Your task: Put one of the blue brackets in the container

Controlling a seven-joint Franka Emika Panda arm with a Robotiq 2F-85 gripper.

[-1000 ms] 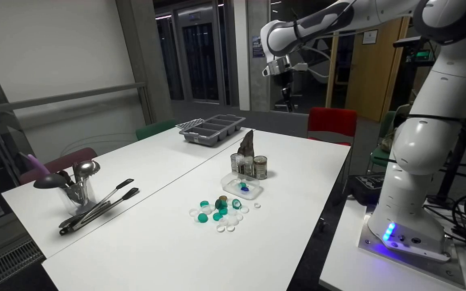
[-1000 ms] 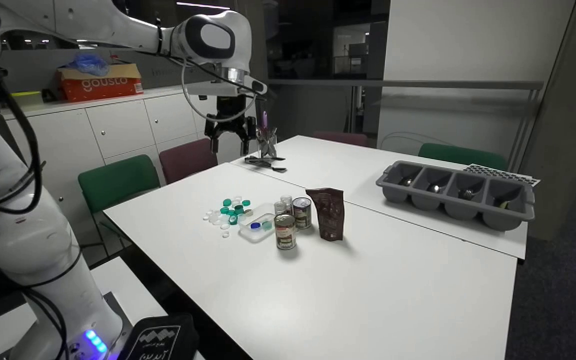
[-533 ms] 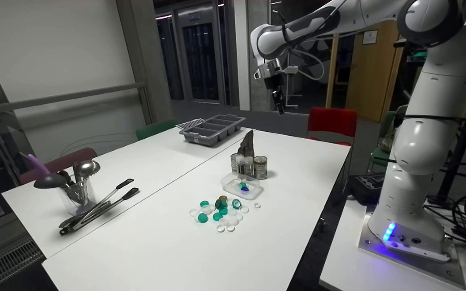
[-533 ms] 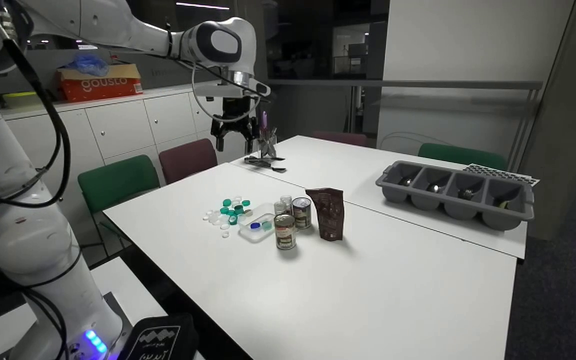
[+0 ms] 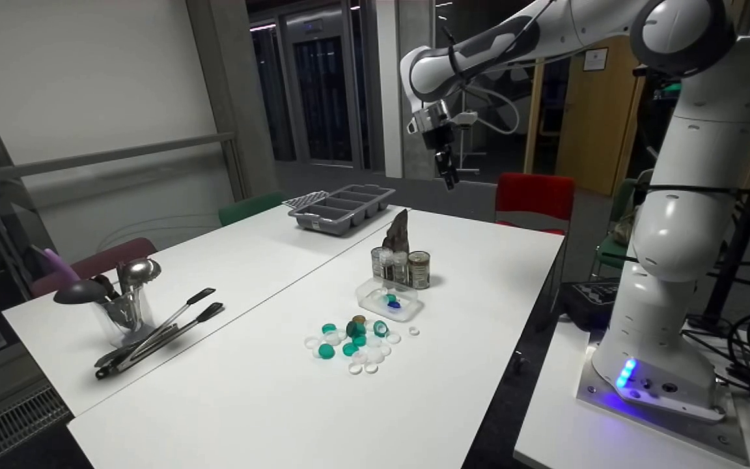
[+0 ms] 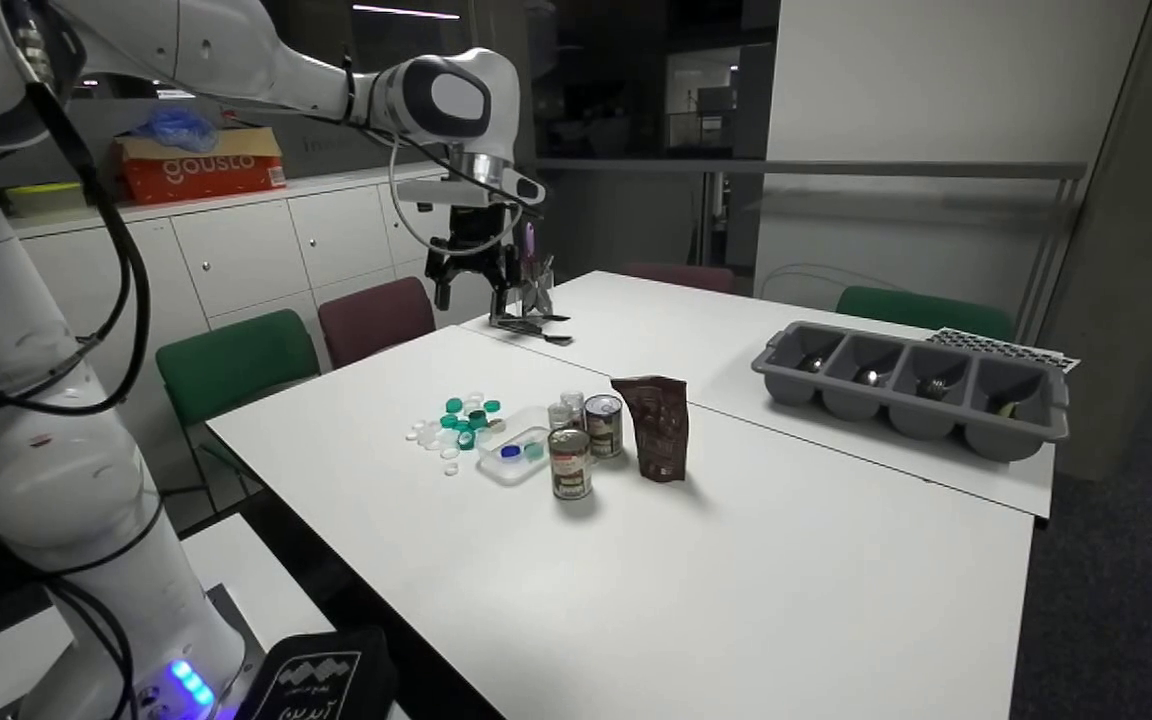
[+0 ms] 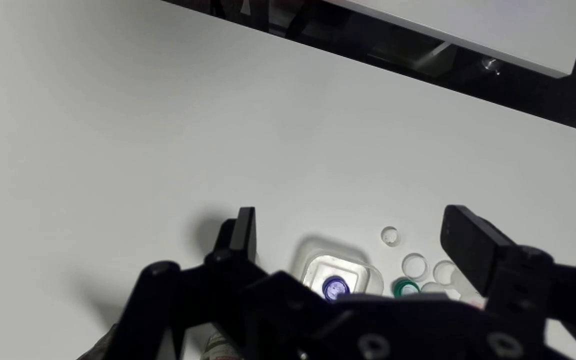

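Now lowered slightly, the empty fingers (image 7: 468,245) are spread above the worktop (image 5: 271,404); the brown pouch, beside the cans in both exterior views, is presumably being approached.

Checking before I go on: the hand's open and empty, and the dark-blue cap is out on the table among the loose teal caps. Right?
Not quite: the dark-blue cap is inside the clear plastic tub, not out among the loose teal caps. The wrist view shows it there, as do both exterior views. The hand is open and empty, as you say.
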